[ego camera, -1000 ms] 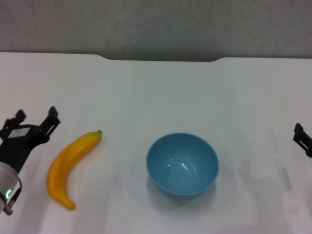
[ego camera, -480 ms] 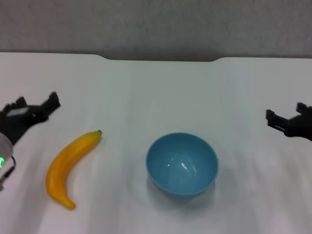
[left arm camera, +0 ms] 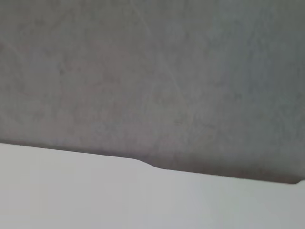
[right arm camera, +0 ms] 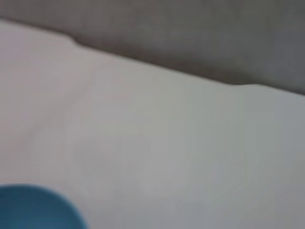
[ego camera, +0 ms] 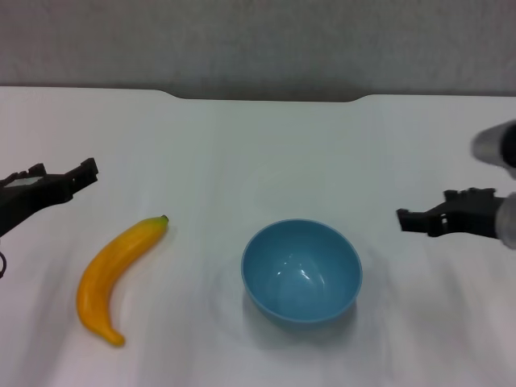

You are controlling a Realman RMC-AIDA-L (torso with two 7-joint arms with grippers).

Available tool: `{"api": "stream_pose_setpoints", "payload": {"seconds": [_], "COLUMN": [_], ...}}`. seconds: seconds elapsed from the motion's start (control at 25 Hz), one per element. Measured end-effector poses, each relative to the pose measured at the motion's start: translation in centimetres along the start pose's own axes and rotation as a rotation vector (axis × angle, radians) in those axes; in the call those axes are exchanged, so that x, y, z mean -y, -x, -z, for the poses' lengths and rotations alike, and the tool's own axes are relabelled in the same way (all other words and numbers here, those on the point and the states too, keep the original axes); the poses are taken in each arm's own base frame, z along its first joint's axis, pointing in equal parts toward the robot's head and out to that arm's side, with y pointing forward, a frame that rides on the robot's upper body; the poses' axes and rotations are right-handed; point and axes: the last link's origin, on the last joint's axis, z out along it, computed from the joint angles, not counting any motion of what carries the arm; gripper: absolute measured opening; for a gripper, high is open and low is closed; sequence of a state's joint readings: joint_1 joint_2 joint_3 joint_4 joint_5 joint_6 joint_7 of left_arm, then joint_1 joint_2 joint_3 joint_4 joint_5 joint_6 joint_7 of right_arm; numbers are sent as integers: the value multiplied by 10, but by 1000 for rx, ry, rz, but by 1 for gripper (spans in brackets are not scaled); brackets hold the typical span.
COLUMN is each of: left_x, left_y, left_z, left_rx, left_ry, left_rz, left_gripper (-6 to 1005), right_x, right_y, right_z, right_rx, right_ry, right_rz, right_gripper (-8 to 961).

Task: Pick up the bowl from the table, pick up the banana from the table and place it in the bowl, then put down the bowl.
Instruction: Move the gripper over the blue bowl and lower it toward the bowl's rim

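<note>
**Both grippers above the table, bowl and banana untouched**

The bowl stands upright on the table, in the lower half of the head view, with nothing visible inside it. The banana lies flat on the table on the robot's left side of the bowl, well apart from it, with its dark stem tip pointing toward the far edge.

The right gripper holds nothing; it sits just beyond the bowl's rim on the right side and does not touch it. Its arm is cut off by the picture edge, and its fingers are spread. The right wrist view shows only a cut-off arc of the bowl.

The left gripper also holds nothing. The banana lies nearer the camera than this gripper, apart from it. Its fingers are spread. The left wrist view shows only the table's notched far edge and grey wall.
</note>
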State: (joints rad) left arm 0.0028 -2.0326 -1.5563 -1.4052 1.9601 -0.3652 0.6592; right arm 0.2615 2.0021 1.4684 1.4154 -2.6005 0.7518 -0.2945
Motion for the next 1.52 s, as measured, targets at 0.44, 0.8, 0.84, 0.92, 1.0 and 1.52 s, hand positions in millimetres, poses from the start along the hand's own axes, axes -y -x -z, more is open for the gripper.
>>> {"api": "stream_pose_setpoints", "payload": {"seconds": [0.44,0.8,0.84,0.92,1.0,1.52], "left_x": [3,5,5,7,8,9], "left_y": [3,6,6,8,10,16], "left_z": [-6,-7,-7,-7,-7,-9], "left_rx": [23,31,31,37,42,58], "left_ry": [-13,-20,-21,-24,-28,-32], "left_rz": [-74,-73,-73,-76,-77,-76], "left_gripper": [873,875,875,876,876,879], "right_x": [-44,-62,-63,-67,-71,-63], "right_y": [15,-4,-6,-12,-19,-34], "right_z": [-21,-34,-35,-38,-41,-48], "right_rx": [-50,-76,-79,-84,-85,-117], "right_ry": [90,124,129,142,153,129], "right_rz": [72,27,21,7,-7,-41], "right_gripper": [880,879,879,880,880,863]}}
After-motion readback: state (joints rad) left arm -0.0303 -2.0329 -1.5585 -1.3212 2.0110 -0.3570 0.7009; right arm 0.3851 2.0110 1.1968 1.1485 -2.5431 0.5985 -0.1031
